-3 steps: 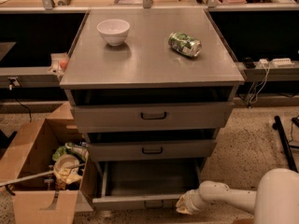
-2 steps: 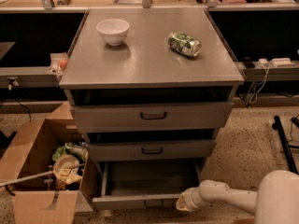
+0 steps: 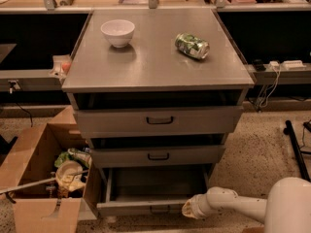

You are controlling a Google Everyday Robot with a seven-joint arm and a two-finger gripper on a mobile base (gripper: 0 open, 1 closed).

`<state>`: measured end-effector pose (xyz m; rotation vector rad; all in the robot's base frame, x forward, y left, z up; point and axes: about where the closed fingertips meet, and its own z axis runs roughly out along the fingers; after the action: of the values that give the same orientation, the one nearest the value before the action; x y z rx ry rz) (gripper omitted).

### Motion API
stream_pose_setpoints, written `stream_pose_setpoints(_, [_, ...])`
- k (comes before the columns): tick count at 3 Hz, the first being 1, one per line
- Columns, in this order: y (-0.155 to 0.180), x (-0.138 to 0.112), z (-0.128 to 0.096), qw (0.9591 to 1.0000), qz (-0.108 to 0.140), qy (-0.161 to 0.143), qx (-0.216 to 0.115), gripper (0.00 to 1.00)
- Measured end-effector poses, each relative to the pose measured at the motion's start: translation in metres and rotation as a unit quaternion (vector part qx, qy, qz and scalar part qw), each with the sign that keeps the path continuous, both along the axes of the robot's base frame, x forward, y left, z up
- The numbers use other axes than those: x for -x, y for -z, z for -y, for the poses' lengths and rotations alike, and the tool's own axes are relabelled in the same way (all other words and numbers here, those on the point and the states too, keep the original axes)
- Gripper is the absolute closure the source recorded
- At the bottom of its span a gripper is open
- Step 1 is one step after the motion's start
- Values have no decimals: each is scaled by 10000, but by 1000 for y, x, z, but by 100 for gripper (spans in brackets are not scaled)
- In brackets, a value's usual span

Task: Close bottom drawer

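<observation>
Three drawers stack in the grey cabinet (image 3: 155, 62) at the centre of the frame, and the bottom drawer (image 3: 154, 187) is the one pulled furthest out. Its shallow tray is open to view at the lower centre, and its plain front sits well forward of the middle drawer (image 3: 158, 156) and the top drawer (image 3: 159, 121) above it.

The gripper (image 3: 191, 209) is at the lower right of centre, at the right end of the drawer's front, touching it or just beside it. Whether it is clenched or released cannot be told from this view. The pale arm (image 3: 235, 206) reaches in from the lower right corner.

By the look of it, the step in hand is the approach for the push, with the closing itself not yet done. The next move calls for a straight push toward the cabinet. Because the contact sits off to the right end, the tray may skew on its runners, so a spot nearer the small dark handle would likely drive it in more squarely.

The open cardboard box (image 3: 34, 154) stands close against the drawer's left side, so there is little room there. The speckled floor to the right is open as far as a dark bar (image 3: 296, 147) near the right edge. A white bowl (image 3: 117, 32) and a green can (image 3: 192, 45) lie on the cabinet top, well clear of the work.
</observation>
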<state>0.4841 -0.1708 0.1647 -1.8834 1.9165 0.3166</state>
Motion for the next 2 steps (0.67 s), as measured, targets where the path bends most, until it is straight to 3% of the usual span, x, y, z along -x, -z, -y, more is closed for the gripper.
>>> stream_pose_setpoints(2, [0, 0, 0, 10000, 0, 0, 0, 35])
